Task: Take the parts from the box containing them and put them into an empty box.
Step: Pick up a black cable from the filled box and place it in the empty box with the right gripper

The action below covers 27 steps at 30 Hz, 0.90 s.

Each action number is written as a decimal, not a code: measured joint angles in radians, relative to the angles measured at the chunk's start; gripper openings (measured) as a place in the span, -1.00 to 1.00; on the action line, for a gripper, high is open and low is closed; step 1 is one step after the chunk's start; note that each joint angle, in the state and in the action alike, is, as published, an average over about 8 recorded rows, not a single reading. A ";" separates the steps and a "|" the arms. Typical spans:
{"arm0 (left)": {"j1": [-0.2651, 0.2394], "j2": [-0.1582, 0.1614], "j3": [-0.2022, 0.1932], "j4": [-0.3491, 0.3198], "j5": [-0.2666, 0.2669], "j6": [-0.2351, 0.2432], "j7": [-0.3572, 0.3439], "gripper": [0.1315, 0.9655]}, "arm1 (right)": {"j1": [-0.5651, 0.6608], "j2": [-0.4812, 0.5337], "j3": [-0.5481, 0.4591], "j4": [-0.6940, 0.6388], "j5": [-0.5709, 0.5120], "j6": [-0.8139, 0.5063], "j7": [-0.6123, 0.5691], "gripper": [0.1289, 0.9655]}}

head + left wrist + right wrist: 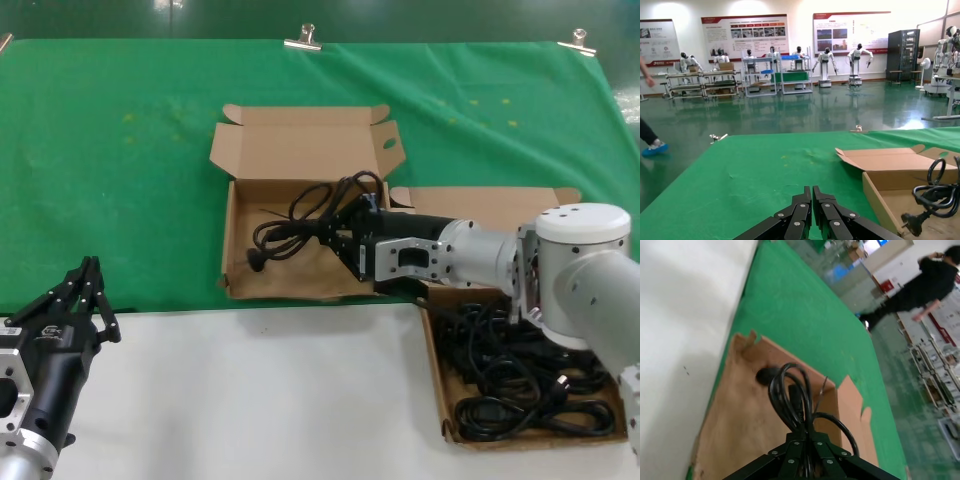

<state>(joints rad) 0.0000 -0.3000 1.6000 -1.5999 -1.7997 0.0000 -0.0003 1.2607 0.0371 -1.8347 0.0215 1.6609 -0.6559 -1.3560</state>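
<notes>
Right hand (338, 237) reached over squarer box (240, 285), fingers pinching cord bundle (300, 215) hanging above it. Wider box (437, 375) near right arm held remaining cords (520, 385). Left hand (88, 272) idle over table (250, 400), fingers pressed together.

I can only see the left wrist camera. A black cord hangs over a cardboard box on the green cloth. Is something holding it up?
Observer: Yes. The right hand is shut on that power cord, over the squarer box.
Child: Are there any more cords?
Observer: Lots. A pile of cords fills a wider box under the right arm.
Child: And where is my hand?
Observer: The left hand sits apart from both boxes, over the white tabletop at the edge of the green cloth.
</notes>
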 joint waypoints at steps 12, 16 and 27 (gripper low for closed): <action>0.000 0.000 0.000 0.000 0.000 0.000 0.000 -0.91 | -0.025 -0.009 0.042 -0.009 0.014 0.059 -0.078 -0.87; 0.000 0.000 0.000 0.000 0.000 0.000 0.000 -0.91 | -0.028 -0.009 0.048 -0.009 0.013 0.062 -0.090 -0.79; 0.000 0.000 0.000 0.000 0.000 0.000 0.000 -0.91 | -0.017 0.003 0.071 -0.006 0.019 0.033 -0.118 -0.41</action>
<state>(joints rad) 0.0000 -0.3000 1.6000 -1.5999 -1.7997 0.0000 -0.0003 1.2436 0.0403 -1.7633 0.0156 1.6796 -0.6233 -1.4739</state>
